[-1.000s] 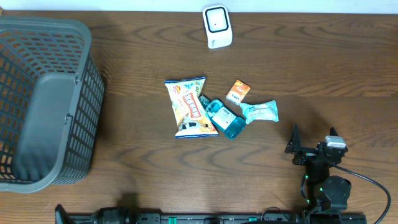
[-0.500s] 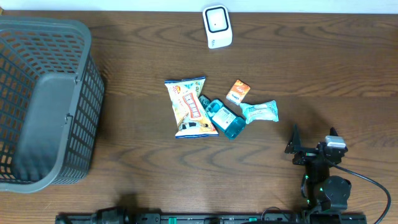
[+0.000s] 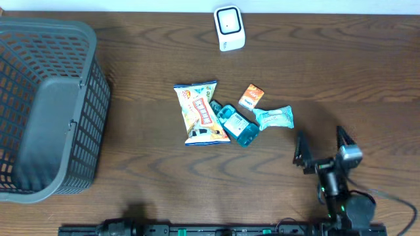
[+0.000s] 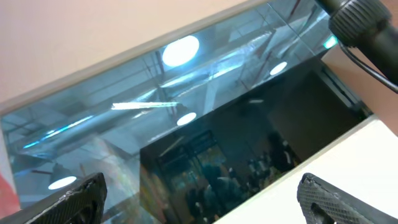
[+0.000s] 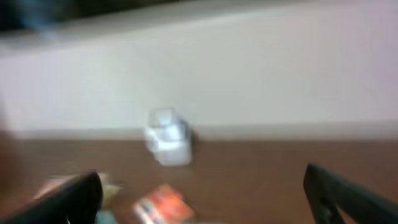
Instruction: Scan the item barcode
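Snack bag (image 3: 200, 113) touches teal bottle (image 3: 237, 124); scanner (image 3: 229, 27) stands well apart.

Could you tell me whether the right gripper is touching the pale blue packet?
Apart. The overhead view shows bare table between the right gripper and the pale blue packet.

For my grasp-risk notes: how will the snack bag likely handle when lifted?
The snack bag looks puffy and crimped, so probably light and floppy. Its shiny film may slip. The teal pack beside it could get nudged.
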You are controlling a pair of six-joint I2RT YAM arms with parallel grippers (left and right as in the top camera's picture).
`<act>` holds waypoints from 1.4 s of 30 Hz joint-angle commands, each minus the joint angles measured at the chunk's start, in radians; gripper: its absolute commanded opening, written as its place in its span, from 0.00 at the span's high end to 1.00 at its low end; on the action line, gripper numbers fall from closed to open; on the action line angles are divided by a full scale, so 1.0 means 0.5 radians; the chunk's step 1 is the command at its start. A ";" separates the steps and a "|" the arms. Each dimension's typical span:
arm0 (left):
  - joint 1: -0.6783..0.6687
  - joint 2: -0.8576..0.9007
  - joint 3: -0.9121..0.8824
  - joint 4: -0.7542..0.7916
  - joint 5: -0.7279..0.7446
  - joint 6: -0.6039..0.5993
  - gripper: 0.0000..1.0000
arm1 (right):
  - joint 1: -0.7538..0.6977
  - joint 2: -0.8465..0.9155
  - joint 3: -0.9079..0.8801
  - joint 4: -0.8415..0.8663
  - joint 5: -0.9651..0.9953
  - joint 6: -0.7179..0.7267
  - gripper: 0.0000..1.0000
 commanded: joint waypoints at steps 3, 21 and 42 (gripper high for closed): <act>-0.005 -0.002 -0.005 0.033 0.076 -0.025 0.02 | 0.019 -0.009 0.105 0.560 -0.553 0.436 0.01; 0.052 -0.002 -0.005 0.040 0.076 -0.024 0.02 | 0.020 1.592 2.289 -1.668 -0.925 0.164 0.01; 0.052 -0.002 -0.005 0.039 0.075 -0.024 0.02 | 1.017 2.917 2.338 -1.475 0.262 -0.616 0.03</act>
